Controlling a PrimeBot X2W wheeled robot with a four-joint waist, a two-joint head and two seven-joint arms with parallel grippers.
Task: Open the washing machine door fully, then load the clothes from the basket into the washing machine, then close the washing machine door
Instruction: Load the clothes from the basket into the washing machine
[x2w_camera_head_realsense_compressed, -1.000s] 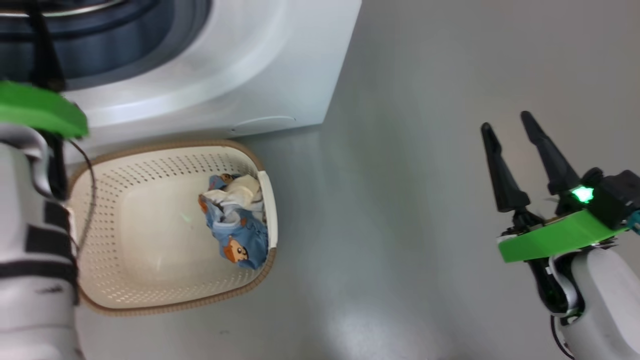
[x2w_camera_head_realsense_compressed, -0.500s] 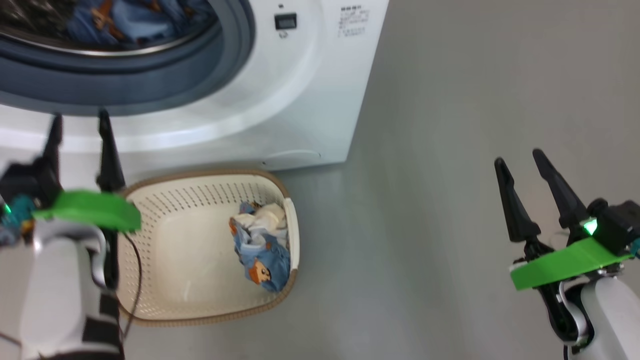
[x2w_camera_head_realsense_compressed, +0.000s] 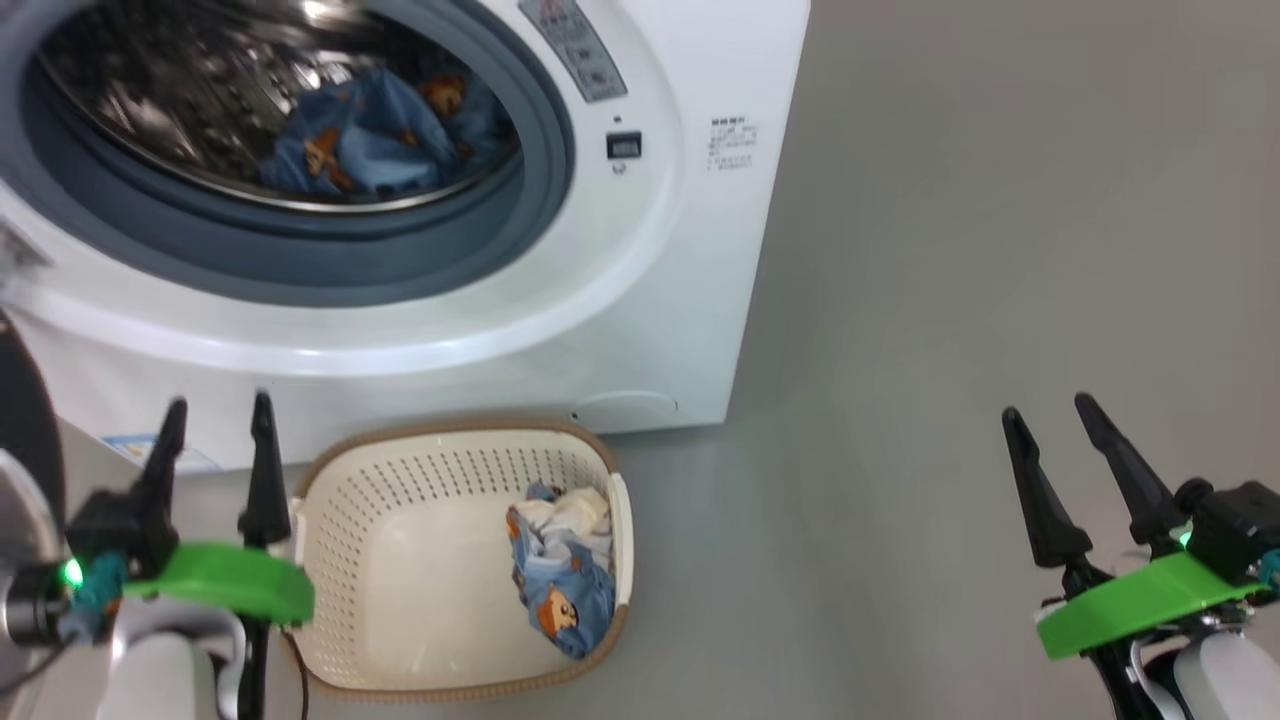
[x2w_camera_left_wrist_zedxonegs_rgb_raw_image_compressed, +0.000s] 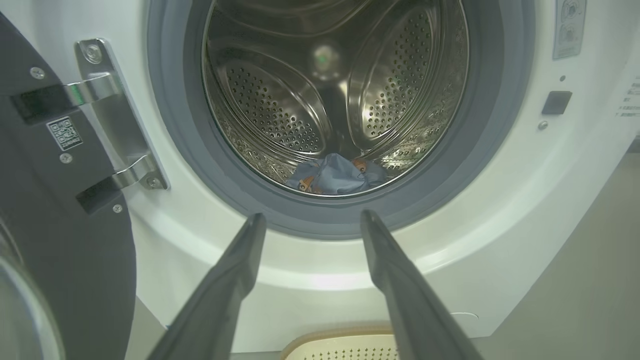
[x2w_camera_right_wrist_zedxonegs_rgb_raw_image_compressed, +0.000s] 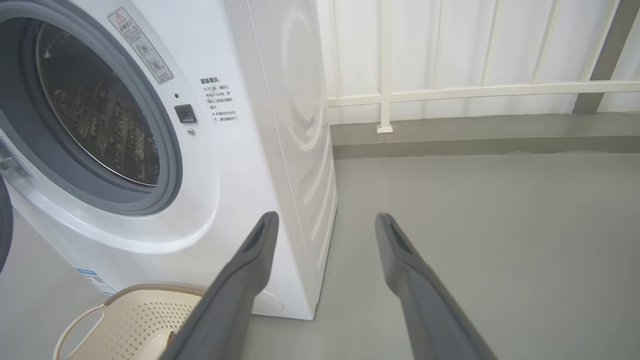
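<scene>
Grey floor (x2w_camera_head_realsense_compressed: 950, 250) stretches wide right of the washing machine (x2w_camera_head_realsense_compressed: 700, 250), whose door (x2w_camera_left_wrist_zedxonegs_rgb_raw_image_compressed: 60, 250) hangs open at its left. Before it, the basket (x2w_camera_head_realsense_compressed: 450, 470) holds clothes (x2w_camera_head_realsense_compressed: 565, 590); left gripper (x2w_camera_head_realsense_compressed: 220, 402) hovers near it, right gripper (x2w_camera_head_realsense_compressed: 1047, 405) over bare floor, fingers spread, empty.

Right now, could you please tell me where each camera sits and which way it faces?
Head: looks down from the head at the washing machine and basket; left gripper and right gripper, open.
Left wrist: faces into the drum, past the open washing machine door; own fingers.
Right wrist: faces the machine's front corner and the floor; own fingers.
Shared: head and left wrist both see clothes in the drum.
</scene>
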